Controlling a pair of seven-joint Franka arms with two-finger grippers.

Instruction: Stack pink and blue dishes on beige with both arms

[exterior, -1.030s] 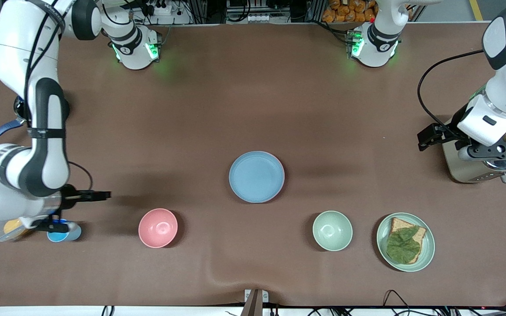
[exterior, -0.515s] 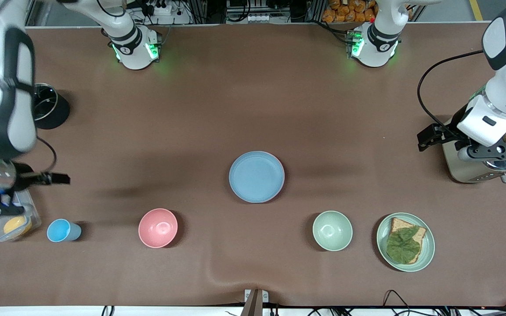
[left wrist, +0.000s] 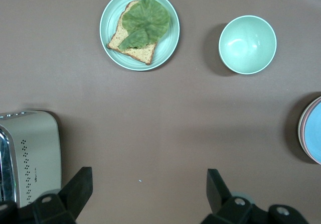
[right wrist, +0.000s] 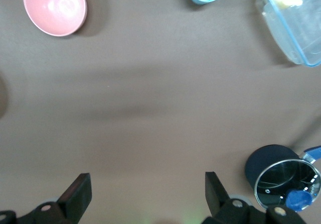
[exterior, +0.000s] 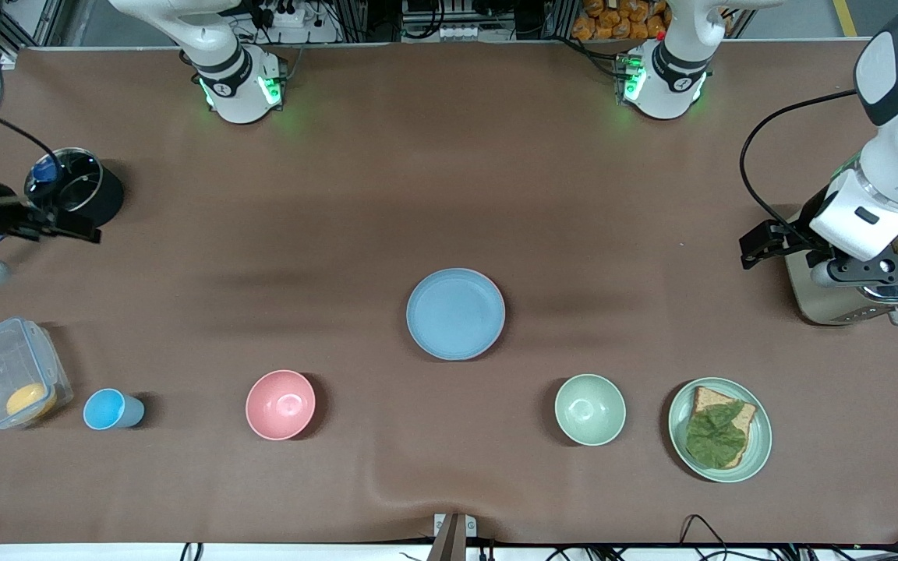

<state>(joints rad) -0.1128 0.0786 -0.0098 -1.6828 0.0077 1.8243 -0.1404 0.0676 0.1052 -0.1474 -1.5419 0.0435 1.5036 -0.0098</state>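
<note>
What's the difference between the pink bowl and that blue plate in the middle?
The pink bowl is deep with steep sides; the blue plate is flat with a low rim. The plate is wider across than the bowl. The bowl sits straight on the table, while the plate tops a stack: the left wrist view shows a pink edge under it. The bowl lies nearer the front camera, toward the right arm's end. Both are round, matte, pastel and empty.

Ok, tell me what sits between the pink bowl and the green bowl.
Nothing sits directly between the pink bowl and the green bowl: the front view shows bare brown table there. The blue plate lies midway but farther from the front camera.
</note>
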